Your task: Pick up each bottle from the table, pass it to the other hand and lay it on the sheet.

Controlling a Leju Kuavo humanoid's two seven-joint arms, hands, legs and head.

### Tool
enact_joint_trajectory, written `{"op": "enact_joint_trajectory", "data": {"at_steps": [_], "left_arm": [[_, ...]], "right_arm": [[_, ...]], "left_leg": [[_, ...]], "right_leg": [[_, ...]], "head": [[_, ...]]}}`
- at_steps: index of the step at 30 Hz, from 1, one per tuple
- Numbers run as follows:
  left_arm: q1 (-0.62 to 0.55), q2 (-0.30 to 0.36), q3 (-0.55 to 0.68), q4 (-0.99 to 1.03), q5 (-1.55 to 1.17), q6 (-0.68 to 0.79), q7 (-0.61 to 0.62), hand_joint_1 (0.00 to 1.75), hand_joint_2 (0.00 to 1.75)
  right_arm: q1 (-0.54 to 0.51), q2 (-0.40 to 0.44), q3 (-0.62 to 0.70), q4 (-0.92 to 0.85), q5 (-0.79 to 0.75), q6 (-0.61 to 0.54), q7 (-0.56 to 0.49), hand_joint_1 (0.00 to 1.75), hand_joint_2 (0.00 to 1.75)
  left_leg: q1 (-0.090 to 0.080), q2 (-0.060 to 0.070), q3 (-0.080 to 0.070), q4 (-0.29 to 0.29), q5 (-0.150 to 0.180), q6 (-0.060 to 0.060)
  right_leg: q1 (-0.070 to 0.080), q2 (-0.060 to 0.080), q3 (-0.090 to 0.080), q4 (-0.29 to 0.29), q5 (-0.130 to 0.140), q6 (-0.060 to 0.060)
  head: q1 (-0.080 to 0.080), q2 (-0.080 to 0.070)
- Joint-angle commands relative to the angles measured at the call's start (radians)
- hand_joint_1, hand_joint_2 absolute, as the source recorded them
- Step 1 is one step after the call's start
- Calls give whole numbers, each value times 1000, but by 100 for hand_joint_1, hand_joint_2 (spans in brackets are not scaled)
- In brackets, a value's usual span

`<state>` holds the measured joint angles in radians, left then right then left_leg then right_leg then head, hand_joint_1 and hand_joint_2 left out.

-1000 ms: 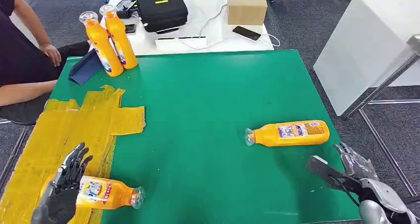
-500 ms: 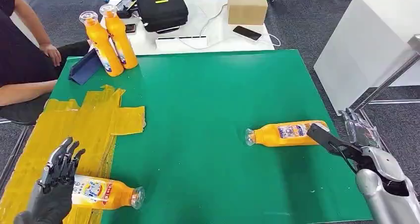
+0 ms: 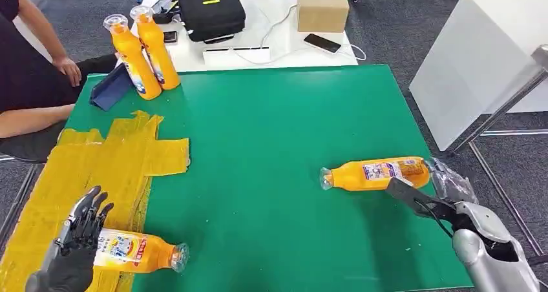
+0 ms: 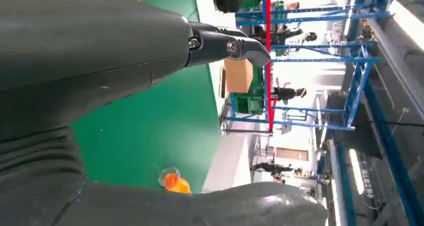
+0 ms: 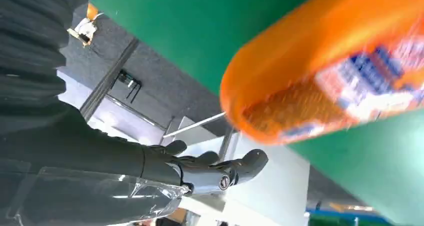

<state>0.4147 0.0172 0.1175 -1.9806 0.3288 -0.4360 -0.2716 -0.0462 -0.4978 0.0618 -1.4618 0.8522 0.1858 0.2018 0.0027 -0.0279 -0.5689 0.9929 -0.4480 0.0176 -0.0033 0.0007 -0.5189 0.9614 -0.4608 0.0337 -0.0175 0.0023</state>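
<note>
Orange bottle (image 3: pixel 377 173) lying on its side on green table (image 3: pixel 271 130), cap end away from right hand (image 3: pixel 446 195), base just ahead of spread fingertips. Right hand released, holding nothing; clear-taped fingers just beyond bottle base, not yet touching as far as visible in right wrist view, where bottle base (image 5: pixel 280 106) looms close above fingers.

Step in hand, as judged: grasp of this bottle by right hand before passing across. Best done by advancing until bottle body sits deep between thumb and fingers, then closing around label section rather than rounded base; a grip near the very end likely to let smooth plastic squirt out or roll toward table edge beyond the hand. Closing evenly from both sides advisable, since a round bottle on its side rolls under a one-sided push. Lifting level advisable, leaving neck end free for receiving hand.

Left hand (image 3: pixel 74 243) released, fingers spread, resting above or against second bottle (image 3: pixel 139 252) lying on yellow sheet (image 3: pixel 97 169); contact not clear. Two upright bottles (image 3: pixel 143 50) well beyond left hand at far corner, awaiting later turns.
</note>
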Motion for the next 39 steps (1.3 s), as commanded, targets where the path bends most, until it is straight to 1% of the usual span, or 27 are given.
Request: {"op": "enact_joint_trajectory", "data": {"at_steps": [1, 2, 3, 5, 6, 7, 10, 11, 12, 19, 20, 21, 22, 25, 26, 27, 28, 30, 33, 34, 35, 36, 38, 39], "left_arm": [[-41, -25, 13, 63, 2, -21, 19, 0, 0], [-41, -25, 13, 63, 2, -21, 19, 0, 0], [-41, -25, 13, 63, 2, -21, 19, 0, 0], [-41, -25, 13, 63, 2, -21, 19, 0, 0], [-41, -25, 13, 63, 2, -21, 19, 0, 0], [-38, -25, 13, 59, 2, -22, 18, 0, 0], [-34, -27, 8, 51, -2, -20, 17, 0, 0], [-31, -28, 9, 47, -3, -18, 17, 0, 0], [-29, -29, 10, 44, -3, -17, 16, 0, 0], [-18, -42, 26, 30, 11, -25, 21, 0, 0], [-19, -42, 27, 30, 14, -29, 21, 0, 0], [-19, -43, 27, 29, 15, -31, 23, 0, 0], [-20, -44, 26, 28, 14, -32, 25, 0, 0], [-20, -45, 26, 28, 13, -32, 25, 0, 0], [-21, -47, 25, 28, 16, -34, 28, 0, 0], [-22, -48, 24, 29, 16, -34, 30, 0, 0], [-29, -46, 18, 30, 18, -29, 30, 0, 0], [-31, -39, 9, 25, 20, -26, 31, 0, 0], [-35, -38, 5, 19, 24, -5, 38, 0, 0], [-23, -38, 9, 17, 32, -15, 33, 0, 0], [-29, -33, 5, 19, 36, -19, 30, 0, 0], [-29, -37, 7, 21, 39, -14, 33, 0, 0], [-30, -29, 0, 23, 44, -21, 30, 0, 0], [-45, -27, -7, 29, 51, -19, 34, 0, 0]], "right_arm": [[-178, 81, 165, 256, 51, -21, -10, 0, 175], [-178, 81, 165, 256, 51, -21, -10, 0, 175], [-178, 81, 165, 256, 51, -21, -10, 0, 175], [-178, 81, 165, 256, 51, -21, -10, 0, 175], [-178, 81, 165, 256, 51, -21, -10, 0, 175], [-176, 78, 166, 250, 50, -22, -10, 0, 175], [-200, 87, 189, 266, 61, -27, -13, 0, 175], [-207, 88, 197, 267, 64, -30, -14, 0, 175], [-212, 91, 201, 267, 65, -30, -14, 0, 175], [-242, 104, 241, 295, 76, -28, -14, 0, 175], [-249, 107, 250, 307, 81, -25, -15, 0, 175], [-256, 113, 262, 323, 88, -24, -16, 0, 175], [-267, 122, 273, 343, 94, -23, -17, 0, 175], [-272, 126, 278, 351, 97, -25, -18, 0, 175], [-281, 133, 290, 369, 104, -27, -20, 0, 175], [-291, 140, 302, 387, 112, -28, -22, 0, 175], [-302, 151, 314, 401, 118, -29, -26, 0, 175], [-316, 170, 340, 424, 131, -32, -29, 0, 175], [-323, 186, 368, 434, 141, -29, -20, 0, 175], [-324, 186, 372, 451, 140, -32, -21, 0, 175], [-330, 190, 379, 457, 144, -36, -26, 0, 175], [-334, 194, 384, 472, 146, -37, -28, 0, 175], [-345, 208, 401, 503, 156, -42, -36, 0, 175], [-354, 224, 411, 521, 162, -40, -35, 0, 175]], "left_leg": [[1, 7, 5, -3, 0, -1], [1, 6, 4, -2, 0, -1], [1, 7, 6, -3, 0, -1], [0, 4, 4, -2, 0, -1], [1, 5, 5, -2, 0, -1], [1, 4, 4, -2, 0, -1], [1, 6, 6, -2, -1, -1], [1, 4, 4, -1, 0, -1], [1, 7, 6, -2, -1, -1], [1, 4, 3, -1, 0, -1], [1, 6, 4, -1, -1, -1], [1, 8, 6, -2, -1, -1], [1, 4, 3, -1, 0, -1], [2, 8, 6, -2, -1, -1], [1, 5, 5, -1, -1, -1], [1, 5, 5, -1, -1, -1], [2, 9, 8, -2, -2, -1], [1, 7, 6, -2, -1, -1], [2, 10, 7, -2, -1, -1], [1, 7, 6, -1, 0, -1], [2, 10, 8, -2, -1, -2], [1, 5, 5, -1, 0, -1], [2, 8, 8, -2, -1, -1], [2, 5, 6, -1, 0, -1]], "right_leg": [[1, 5, 4, -4, 2, 0], [1, 4, 3, -3, 1, 0], [1, 5, 4, -4, 2, -1], [1, 3, 3, -2, 1, 0], [1, 3, 4, -3, 1, -1], [1, 2, 3, -3, 1, 0], [1, 3, 4, -3, 1, 0], [1, 3, 3, -2, 1, 0], [1, 4, 4, -3, 1, 0], [1, 3, 2, -2, 1, 0], [1, 4, 3, -2, 1, 0], [1, 5, 5, -3, 1, 0], [1, 3, 3, -2, 1, 0], [2, 5, 5, -3, 1, -1], [1, 3, 4, -2, 1, 0], [1, 3, 4, -2, 1, 0], [2, 5, 7, -4, 0, -1], [2, 4, 4, -3, 1, -1], [2, 6, 6, -3, 2, -1], [2, 4, 4, -2, 1, -1], [3, 5, 7, -3, 1, -1], [1, 2, 4, -2, 1, 0], [3, 4, 6, -3, 1, -1], [2, 2, 5, -2, 1, 0]], "head": [[0, 0], [0, 0], [0, 0], [0, 0], [0, 0], [0, 0], [0, 0], [0, 0], [0, 0], [0, 0], [0, 0], [0, 0], [0, 0], [0, 0], [0, 0], [0, 0], [0, 0], [0, 0], [0, 0], [0, 0], [0, 0], [0, 0], [0, 0], [0, 0]]}}
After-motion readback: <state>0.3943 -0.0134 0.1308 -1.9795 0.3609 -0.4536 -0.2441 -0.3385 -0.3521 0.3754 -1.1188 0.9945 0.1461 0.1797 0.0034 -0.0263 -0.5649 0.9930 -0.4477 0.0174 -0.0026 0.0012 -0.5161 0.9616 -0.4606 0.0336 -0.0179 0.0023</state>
